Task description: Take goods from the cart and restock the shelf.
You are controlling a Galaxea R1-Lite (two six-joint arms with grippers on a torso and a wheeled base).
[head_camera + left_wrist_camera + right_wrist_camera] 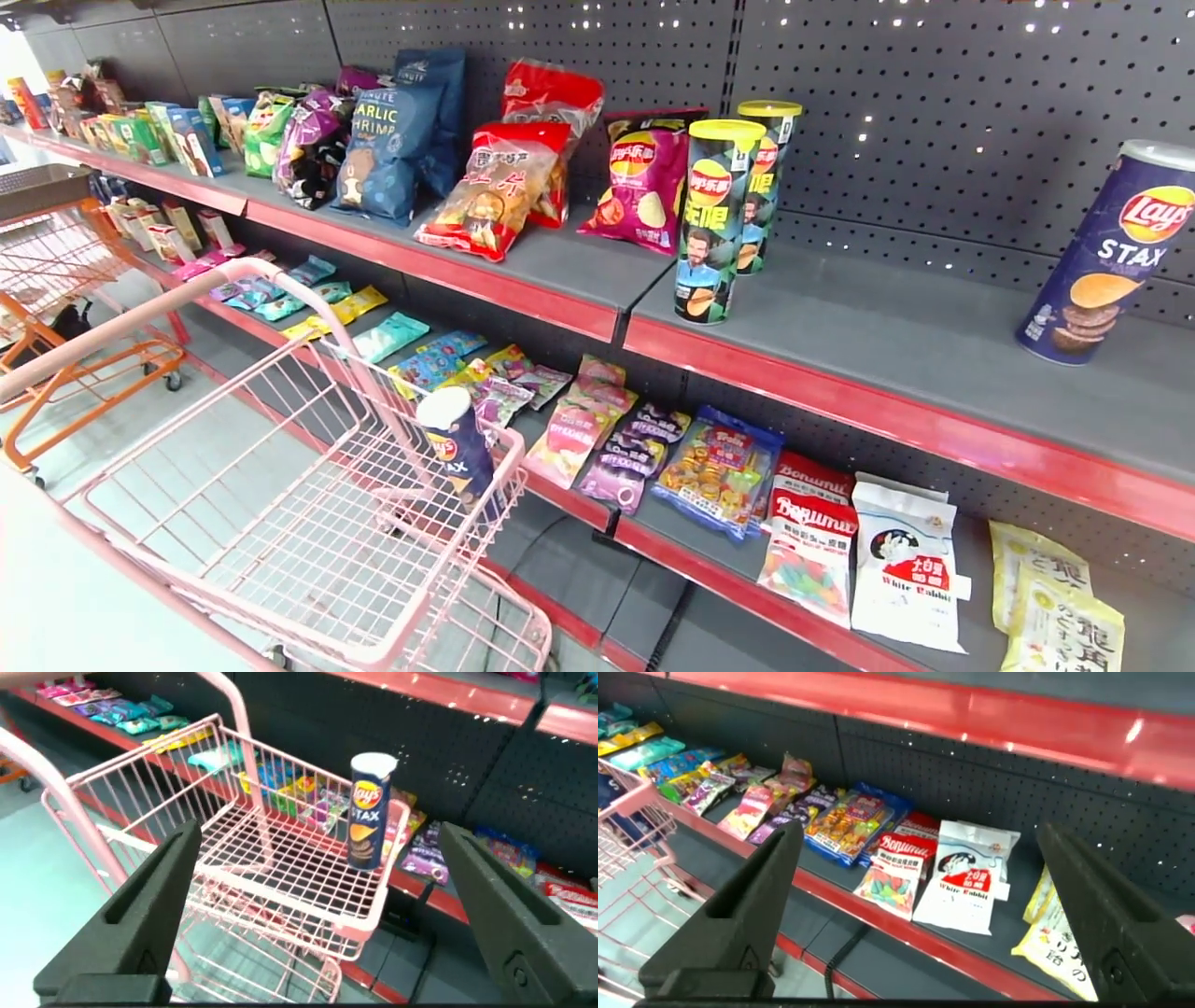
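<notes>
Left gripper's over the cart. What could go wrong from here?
The blue chip can stands upright on wire mesh in the pink cart's corner; the open left gripper could tip it while closing. The upright blue can on the upper shelf may topple if bumped during placement.

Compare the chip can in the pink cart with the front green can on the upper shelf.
Lid: cart can white, front green can yellow.
Body: cart can dark blue, front green can green.
Place: cart can stands in the pink cart, front green can on the upper shelf.
Both are tall chip tubes, upright.
</notes>
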